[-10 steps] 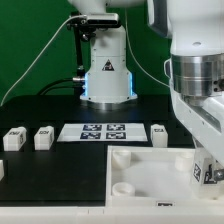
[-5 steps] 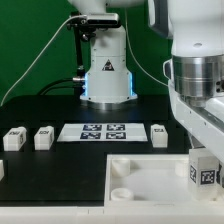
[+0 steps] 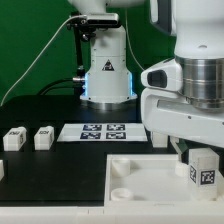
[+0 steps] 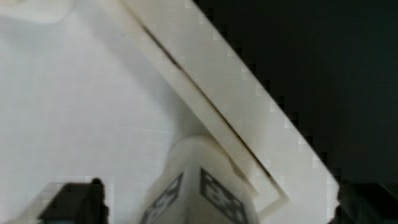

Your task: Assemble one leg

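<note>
One leg [image 3: 203,167], a small white block with a black-and-white tag, stands upright at the corner of the white tabletop [image 3: 150,176] on the exterior view's right. My gripper [image 3: 188,148] hangs just above and slightly left of it, open, holding nothing. In the wrist view the leg [image 4: 205,190] rises on the tabletop [image 4: 89,100] between my spread fingers [image 4: 75,200], with a gap on each side; my gripper [image 4: 222,204] is apart from it.
Two more legs [image 3: 14,138] [image 3: 43,137] lie at the exterior view's left, and another [image 3: 2,170] sits at the left edge. The marker board [image 3: 103,131] lies behind the tabletop. A round socket [image 3: 122,191] shows in the tabletop's front-left corner. The robot base [image 3: 107,75] stands at the back.
My gripper opened and let go of the leg. The leg stays standing on the tabletop corner.
</note>
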`<state>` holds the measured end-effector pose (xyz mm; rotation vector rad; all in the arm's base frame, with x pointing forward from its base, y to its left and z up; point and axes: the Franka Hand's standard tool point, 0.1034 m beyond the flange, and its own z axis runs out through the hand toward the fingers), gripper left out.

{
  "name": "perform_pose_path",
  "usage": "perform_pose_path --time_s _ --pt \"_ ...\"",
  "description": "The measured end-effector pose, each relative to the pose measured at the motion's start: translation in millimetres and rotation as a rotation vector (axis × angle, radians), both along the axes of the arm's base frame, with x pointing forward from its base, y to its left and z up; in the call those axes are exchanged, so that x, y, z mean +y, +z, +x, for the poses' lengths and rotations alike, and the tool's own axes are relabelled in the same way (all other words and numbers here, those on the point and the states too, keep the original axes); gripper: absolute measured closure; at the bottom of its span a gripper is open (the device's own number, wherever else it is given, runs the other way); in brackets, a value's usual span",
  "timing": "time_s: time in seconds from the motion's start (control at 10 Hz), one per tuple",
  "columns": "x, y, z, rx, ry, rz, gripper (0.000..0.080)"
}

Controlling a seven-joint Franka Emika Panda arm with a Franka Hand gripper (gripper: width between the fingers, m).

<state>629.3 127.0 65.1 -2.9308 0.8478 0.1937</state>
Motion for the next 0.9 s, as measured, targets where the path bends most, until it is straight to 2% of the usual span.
perform_pose_path --time_s 0.5,0.7,0.9 --pt "-8.7 -0.1 -0.6 -0.05 0.559 0.06 0.015" --pt "-8.7 -0.2 -0.7 -0.052 0.576 0.062 0.015" --pt "-8.7 -0.2 -0.7 -0.052 0.576 0.062 0.0408"
